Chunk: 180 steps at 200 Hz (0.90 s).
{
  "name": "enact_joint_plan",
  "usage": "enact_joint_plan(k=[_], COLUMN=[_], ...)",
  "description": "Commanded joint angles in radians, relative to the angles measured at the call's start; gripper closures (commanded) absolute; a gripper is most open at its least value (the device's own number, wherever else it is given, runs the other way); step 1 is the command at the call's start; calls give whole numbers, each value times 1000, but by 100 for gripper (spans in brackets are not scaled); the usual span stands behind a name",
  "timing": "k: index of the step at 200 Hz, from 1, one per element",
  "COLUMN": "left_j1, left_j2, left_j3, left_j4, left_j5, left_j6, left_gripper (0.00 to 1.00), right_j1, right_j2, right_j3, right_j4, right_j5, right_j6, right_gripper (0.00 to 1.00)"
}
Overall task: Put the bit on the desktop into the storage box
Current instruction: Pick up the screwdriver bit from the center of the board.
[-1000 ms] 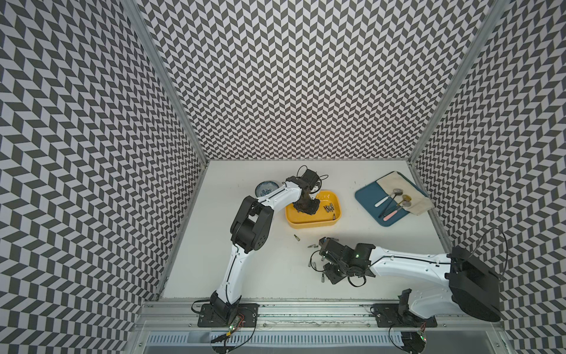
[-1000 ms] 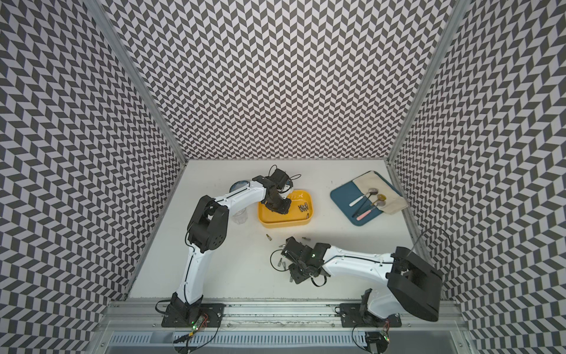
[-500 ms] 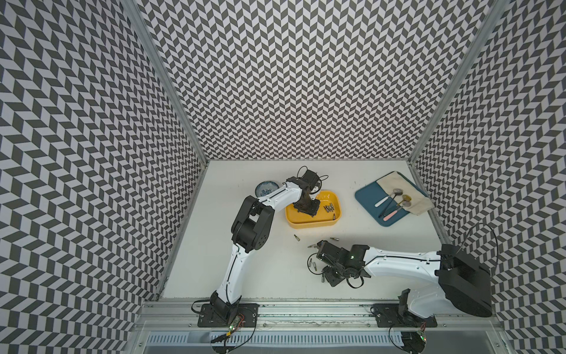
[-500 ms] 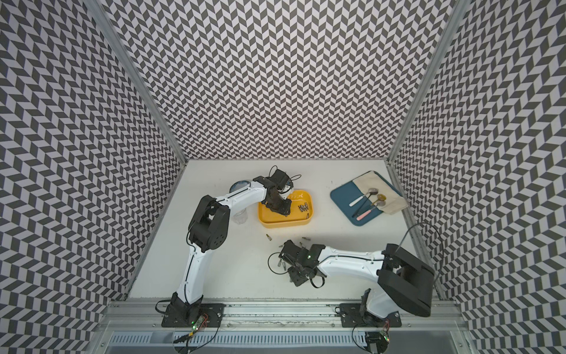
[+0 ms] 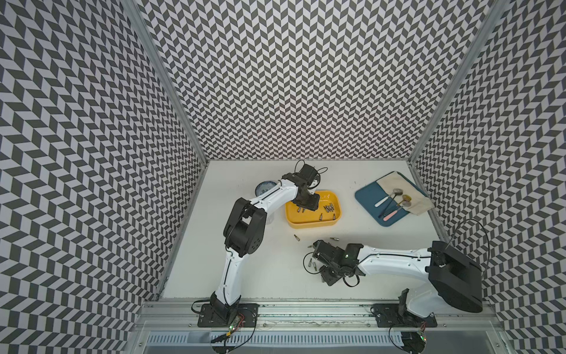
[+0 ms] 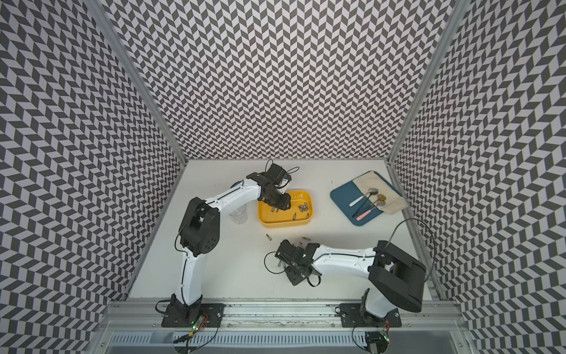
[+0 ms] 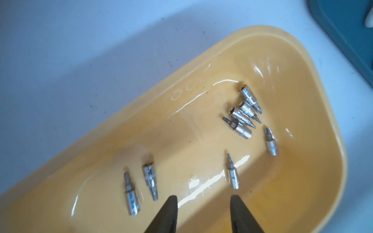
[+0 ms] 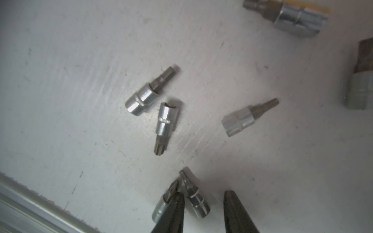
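The yellow storage box (image 5: 312, 223) (image 6: 284, 223) sits mid-table and holds several silver bits (image 7: 241, 119). My left gripper (image 7: 202, 198) (image 5: 307, 203) hangs open over the box's floor (image 7: 181, 131), with nothing between its fingers. More bits lie loose on the desktop (image 5: 296, 237) (image 5: 334, 238) (image 8: 165, 125) (image 8: 242, 119). My right gripper (image 8: 202, 194) (image 5: 320, 251) stands open low over the table. One bit (image 8: 196, 201) lies between its fingers, beside one finger and apart from its mate. Another bit (image 8: 161, 207) lies just outside that finger.
A blue tray (image 5: 367, 199) with spoons and a cloth lies at the back right. A small patterned bowl (image 5: 265, 187) and a clear cup (image 6: 239, 214) stand left of the box, under the left arm. The metal front rail (image 8: 30, 201) runs close to the right gripper.
The left gripper's jaws have opened over the box. The right gripper has shifted a little to the left over the loose bits, and its jaws have narrowed slightly.
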Motion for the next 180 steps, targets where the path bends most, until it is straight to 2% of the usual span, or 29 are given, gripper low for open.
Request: enact_joint_plan(k=[1, 29, 48, 74, 86, 132, 180], left_j1=[17, 29, 33, 33, 33, 21, -7], left_j2=[-138, -282, -372, -502, -565, -792, -947], left_j3=[-75, -229, -322, -450, -515, -729, -877], left_j4=[33, 60, 67, 74, 81, 84, 63], left_j5=[-14, -28, -37, -42, -42, -33, -32], left_j6=[-25, -51, -71, -113, -136, -219, -313], left_gripper=[52, 52, 51, 51, 51, 51, 51], right_j1=[8, 7, 7, 7, 8, -10, -179], right_j2=[26, 41, 43, 42, 41, 12, 20], right_j3=[25, 28, 31, 41, 50, 146, 362], right_j4=[28, 18, 10, -2, -6, -42, -98], right_j5=[11, 14, 21, 34, 39, 123, 138], right_j6=[-13, -18, -19, -15, -7, 24, -61], right_gripper=[66, 72, 83, 91, 100, 100, 100])
